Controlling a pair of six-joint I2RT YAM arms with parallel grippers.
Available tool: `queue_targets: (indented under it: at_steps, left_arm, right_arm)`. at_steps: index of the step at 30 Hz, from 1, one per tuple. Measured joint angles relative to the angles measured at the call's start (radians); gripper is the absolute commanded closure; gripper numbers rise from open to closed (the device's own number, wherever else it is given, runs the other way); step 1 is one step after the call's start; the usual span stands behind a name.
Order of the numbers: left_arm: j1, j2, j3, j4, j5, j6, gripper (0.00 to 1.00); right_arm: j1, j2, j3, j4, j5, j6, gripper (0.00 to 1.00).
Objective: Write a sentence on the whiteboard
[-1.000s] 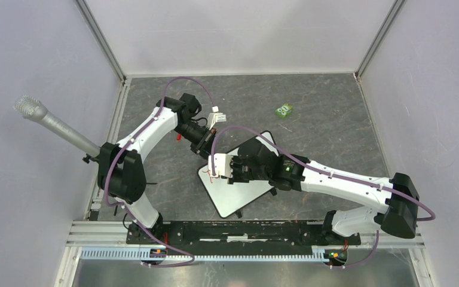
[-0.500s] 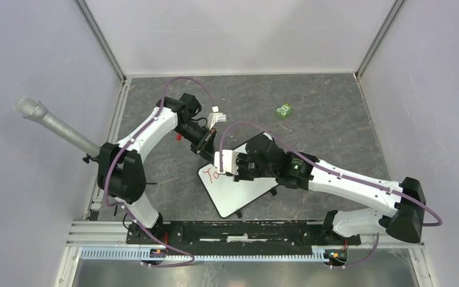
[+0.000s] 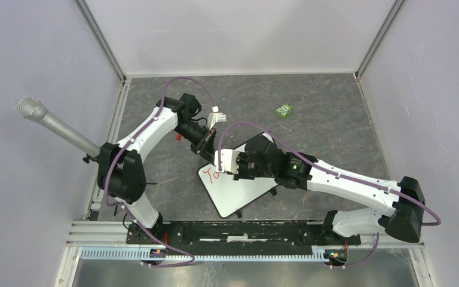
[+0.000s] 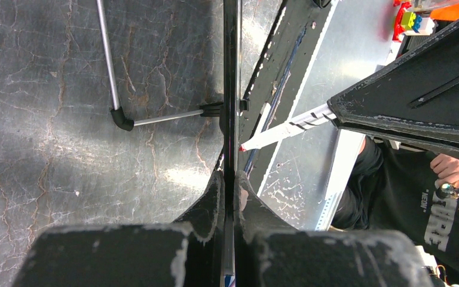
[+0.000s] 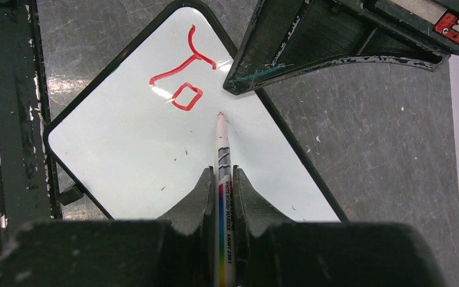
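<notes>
The whiteboard point(image 3: 239, 194) sits askew on the middle of the grey counter point(image 3: 334, 131), between the two arms. Of the sentence point(image 5: 185, 72), only a red "Yo" shows, near the board's left corner. The right pincer point(image 5: 222, 173) pinches a marker point(image 5: 222, 143), its tip at the board just beside the "o". The left pincer point(image 4: 230, 179) is pressed together on the board's rim. A small green block point(image 3: 284, 110) lies well apart.
</notes>
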Motion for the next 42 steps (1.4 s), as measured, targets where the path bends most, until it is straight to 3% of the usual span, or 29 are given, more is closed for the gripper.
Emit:
queue_targets:
  at_steps: [42]
  left_arm:
    - [0.0,0.0,-0.001,0.003,-0.003,0.006,0.98]
  right_arm:
    - [0.016,0.02,-0.037,0.013,-0.042,-0.003,1.0]
